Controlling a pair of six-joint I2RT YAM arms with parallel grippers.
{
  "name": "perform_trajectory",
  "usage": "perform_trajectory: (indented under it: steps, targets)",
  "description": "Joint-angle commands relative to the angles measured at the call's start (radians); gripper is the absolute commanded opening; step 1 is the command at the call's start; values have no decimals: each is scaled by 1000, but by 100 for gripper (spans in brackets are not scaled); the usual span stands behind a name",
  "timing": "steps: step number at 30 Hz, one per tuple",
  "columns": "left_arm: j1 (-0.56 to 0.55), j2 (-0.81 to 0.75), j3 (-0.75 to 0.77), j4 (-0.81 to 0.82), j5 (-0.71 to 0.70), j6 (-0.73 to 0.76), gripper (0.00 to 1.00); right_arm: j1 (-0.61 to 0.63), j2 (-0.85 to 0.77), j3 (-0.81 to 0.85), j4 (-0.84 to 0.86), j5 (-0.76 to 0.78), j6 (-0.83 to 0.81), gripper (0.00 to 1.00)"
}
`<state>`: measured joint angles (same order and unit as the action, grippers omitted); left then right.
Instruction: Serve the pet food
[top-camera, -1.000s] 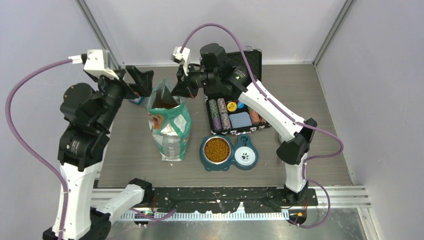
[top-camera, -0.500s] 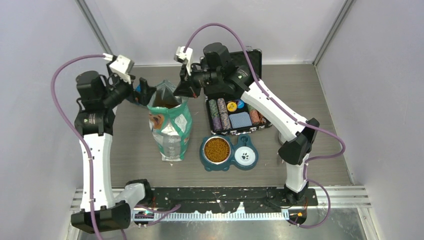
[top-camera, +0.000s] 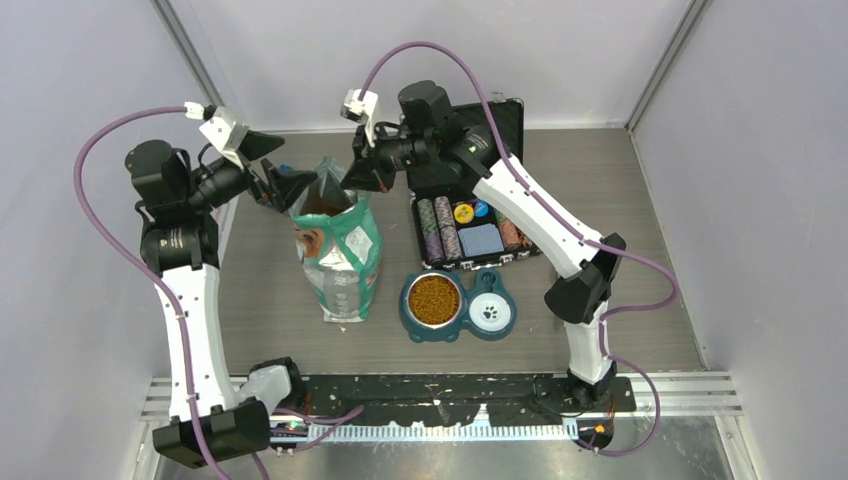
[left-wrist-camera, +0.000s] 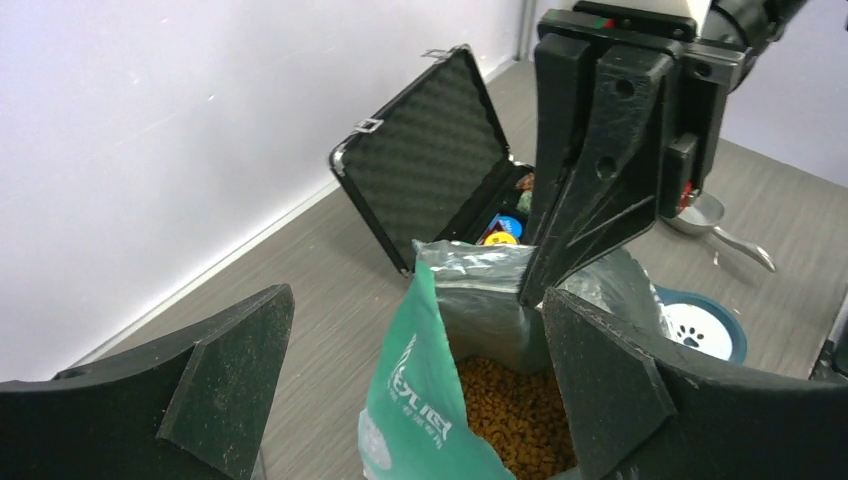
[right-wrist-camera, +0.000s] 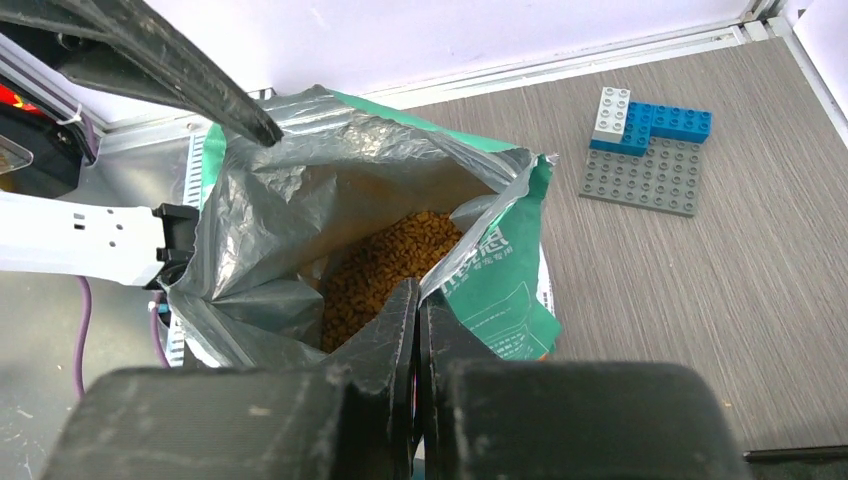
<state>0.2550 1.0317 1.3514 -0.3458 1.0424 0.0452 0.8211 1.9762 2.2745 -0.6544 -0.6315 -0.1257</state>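
The pet food (left-wrist-camera: 512, 412) fills the bottom of an open teal bag (top-camera: 340, 262) standing left of centre; more pet food (top-camera: 433, 298) lies in the left cup of a teal double bowl (top-camera: 468, 331). My right gripper (right-wrist-camera: 415, 297) is shut on the bag's far rim, holding the mouth open, as the left wrist view also shows (left-wrist-camera: 535, 285). My left gripper (left-wrist-camera: 418, 300) is open wide, its fingers (left-wrist-camera: 232, 372) on either side of the bag's near green rim (left-wrist-camera: 420, 400) without touching it. From above, the left gripper (top-camera: 280, 168) hovers at the bag's upper left.
An open black case (top-camera: 470, 228) of poker chips lies right of the bag, its lid (left-wrist-camera: 430, 150) raised. A metal scoop (left-wrist-camera: 702, 214) rests on the table beyond the bag. The bowl's white paw-print cup (top-camera: 490, 313) holds nothing. A grey Lego plate (right-wrist-camera: 645, 178) with blue bricks sits nearby.
My left arm has swung and turned, bringing its open gripper down to straddle the bag's left rim. The right gripper has stayed in place, still shut on the bag.
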Motion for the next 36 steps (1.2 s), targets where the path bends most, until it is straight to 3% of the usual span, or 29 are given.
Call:
perform_trajectory:
  steps: [1,6,10,14,25,28,29,33,35,36]
  targets:
    - [-15,64,55,-26,117,69,99,16,-4,91,94,-40,19,5]
    - [-111,139,157,-331,-44,329,99,30,-11,96,96,-39,21,5]
    - [-114,153,141,-317,-122,353,97,33,-11,90,92,-34,25,5]
    - [-114,184,162,-410,-112,467,95,33,-10,89,77,-34,26,5]
    - [-215,281,203,-421,-123,467,79,39,-3,98,36,-25,-5,5]
    - [-230,302,216,-410,-106,458,67,40,-5,97,28,-17,-5,5]
    - [-230,308,224,-408,-99,448,58,39,-10,95,28,-15,-4,5]
    - [-230,313,247,-412,-44,413,5,39,-34,67,26,18,5,5]
    - [-234,298,240,-336,-65,278,0,40,-51,53,24,56,16,5]
    - [-240,281,236,-289,-126,189,0,40,-57,48,25,77,37,11]
